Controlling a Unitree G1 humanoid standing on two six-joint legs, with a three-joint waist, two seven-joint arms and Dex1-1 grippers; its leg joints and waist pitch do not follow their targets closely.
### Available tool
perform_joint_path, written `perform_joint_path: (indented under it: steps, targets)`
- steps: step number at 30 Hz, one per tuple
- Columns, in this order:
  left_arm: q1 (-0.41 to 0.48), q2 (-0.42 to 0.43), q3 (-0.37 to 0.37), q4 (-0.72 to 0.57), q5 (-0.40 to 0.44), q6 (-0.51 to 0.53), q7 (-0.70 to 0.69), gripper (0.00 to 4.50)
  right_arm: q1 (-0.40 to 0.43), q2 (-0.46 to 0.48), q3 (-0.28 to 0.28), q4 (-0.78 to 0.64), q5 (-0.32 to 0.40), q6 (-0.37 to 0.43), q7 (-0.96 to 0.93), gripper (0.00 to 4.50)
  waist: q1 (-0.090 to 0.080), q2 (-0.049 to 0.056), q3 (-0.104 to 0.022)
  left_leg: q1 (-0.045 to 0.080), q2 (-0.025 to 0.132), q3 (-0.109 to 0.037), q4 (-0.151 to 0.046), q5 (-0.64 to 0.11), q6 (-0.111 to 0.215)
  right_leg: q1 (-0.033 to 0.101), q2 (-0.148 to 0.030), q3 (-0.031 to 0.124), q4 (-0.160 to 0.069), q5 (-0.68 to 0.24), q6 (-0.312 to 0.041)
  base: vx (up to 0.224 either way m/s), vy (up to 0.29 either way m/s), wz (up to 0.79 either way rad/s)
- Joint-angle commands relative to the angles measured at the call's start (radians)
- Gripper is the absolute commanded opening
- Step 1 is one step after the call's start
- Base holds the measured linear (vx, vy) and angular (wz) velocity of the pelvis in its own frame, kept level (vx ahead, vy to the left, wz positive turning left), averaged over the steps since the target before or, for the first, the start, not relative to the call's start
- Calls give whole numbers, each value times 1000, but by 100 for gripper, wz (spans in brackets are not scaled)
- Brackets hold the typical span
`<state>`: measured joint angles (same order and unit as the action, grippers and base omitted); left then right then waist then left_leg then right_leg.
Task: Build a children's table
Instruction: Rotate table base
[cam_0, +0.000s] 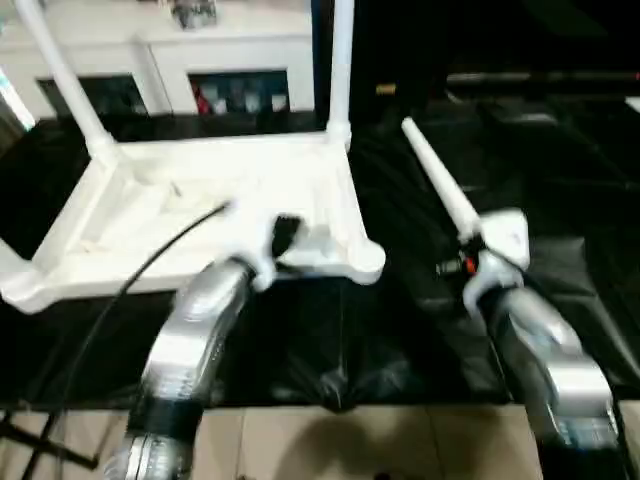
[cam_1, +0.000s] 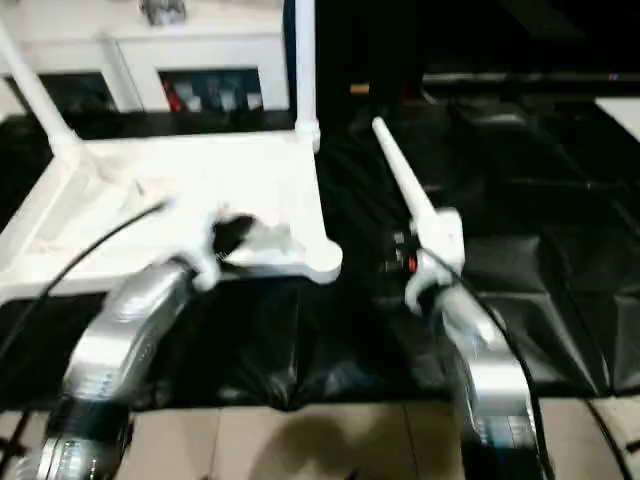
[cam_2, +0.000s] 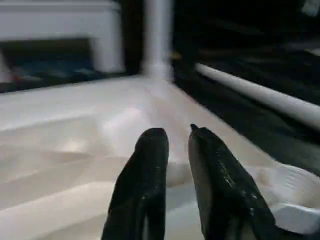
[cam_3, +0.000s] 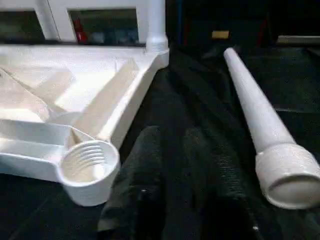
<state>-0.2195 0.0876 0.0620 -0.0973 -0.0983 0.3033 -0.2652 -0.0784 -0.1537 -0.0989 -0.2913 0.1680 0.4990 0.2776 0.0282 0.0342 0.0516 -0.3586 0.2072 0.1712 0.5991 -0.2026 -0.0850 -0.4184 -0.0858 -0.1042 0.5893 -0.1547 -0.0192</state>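
The children's table top (cam_0: 150, 225) lies upside down on a black sheet, ribbed underside up. Two white legs stand in its far corners, one on the right (cam_0: 341, 60) and one on the left (cam_0: 62, 75). The near right corner socket (cam_3: 87, 162) is empty and shows its thread. My left gripper (cam_2: 179, 132) hovers over the top close to that corner, its fingers slightly apart with nothing between them. A loose leg (cam_3: 255, 110) lies on the sheet to the right of the table. My right gripper (cam_3: 172, 132) is low beside its wide end, narrowly open and empty.
A white cabinet with glass doors (cam_0: 230, 60) stands behind the table. The crinkled black sheet (cam_0: 560, 150) stretches away to the right. Pale floor tiles (cam_0: 330, 440) show below the near edge. A black cable (cam_0: 120, 290) runs to the left of my left forearm.
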Motion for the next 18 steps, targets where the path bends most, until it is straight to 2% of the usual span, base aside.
perform_joint_path:
  steps: [1, 2, 4, 5, 6, 7, 9, 11, 13, 14, 15, 16, 18]
  targets:
    - [13, -5, 29, -44, -1, 13, 33, 127, 7, 7, -17, -31, 19, 8, -11, 109, -3, -17, -55, -2, 3, 3, -66, -251, 60, 38, -34, 30, -113, -575, 6, 0, 0, 0]
    - [57, -20, 55, -77, 0, 14, 67, 132, 39, 6, -17, -31, 15, -1, -8, 120, -4, -19, -53, 2, 0, 3, -65, -267, 57, 34, -32, 27, -120, -601, 18, 0, 0, 0]
    - [87, -24, 66, -98, 12, 24, 90, 151, 57, 2, -15, -28, 4, -6, -8, 129, -7, -18, -52, 2, 6, -3, -74, -290, 48, 37, -32, 27, -124, -582, 32, 0, 0, 0]
    - [126, -41, 97, -115, 18, 7, 136, 151, 60, 7, -16, -29, 6, -3, -11, 129, -8, -19, -51, 3, 4, -4, -74, -302, 47, 36, -30, 25, -125, -581, 35, 0, 0, 0]
    - [137, -50, 109, -119, 16, 0, 154, 168, 58, 11, -18, -33, 9, -2, -15, 152, -11, -24, -54, -4, 3, -6, -75, -304, 45, 41, -29, 25, -123, -565, 39, 0, 0, 0]
    - [155, -51, 105, -138, 24, 14, 171, 175, 51, 12, -24, -49, 15, 11, -24, 163, -11, -26, -57, 1, 5, -6, -76, -304, 46, 39, -29, 28, -123, -551, 39, 0, 0, 0]
    - [160, -47, 98, -143, 33, 16, 172, 182, 50, 10, -23, -53, 17, 13, -24, 167, -6, -20, -59, -1, 10, -9, -79, -283, 50, 40, -31, 34, -117, -497, 24, 0, 0, 0]
    - [155, -56, 90, -130, 54, 31, 205, 201, 44, -6, -22, -42, 4, 5, -32, 202, -4, -21, -59, 3, 12, -6, -79, -281, 50, 36, -30, 39, -115, -465, 10, 0, 0, 0]
    - [140, -58, 90, -129, 47, 21, 202, 215, 29, -19, -21, -36, -4, 2, -29, 207, -3, -31, -61, -2, 12, -3, -78, -261, 52, 41, -31, 44, -107, -434, -2, 0, 0, 0]
    - [135, -64, 89, -132, 40, 15, 204, 216, 24, -25, -25, -23, -7, -11, -27, 213, -1, -29, -62, -3, 12, -4, -78, -249, 52, 44, -33, 46, -104, -422, -6, 0, 0, 0]
    - [133, -69, 88, -135, 36, 11, 206, 228, 22, -29, -28, -14, -9, -20, -25, 223, 1, -38, -65, -9, 13, -4, -77, -218, 56, 49, -36, 47, -96, -393, -12, 0, 0, 0]
    - [137, -73, 81, -137, 43, 9, 216, 243, 24, -33, -26, 0, -8, -26, -15, 236, 4, -28, -66, -10, 14, -5, -76, -196, 56, 50, -38, 49, -93, -363, -21, 0, 0, 0]
    - [140, -78, 71, -144, 42, 15, 220, 256, 21, -38, -23, 14, -10, -32, -11, 250, 2, -35, -67, -12, 15, -3, -75, -179, 59, 52, -36, 50, -89, -318, -38, 0, 0, 0]
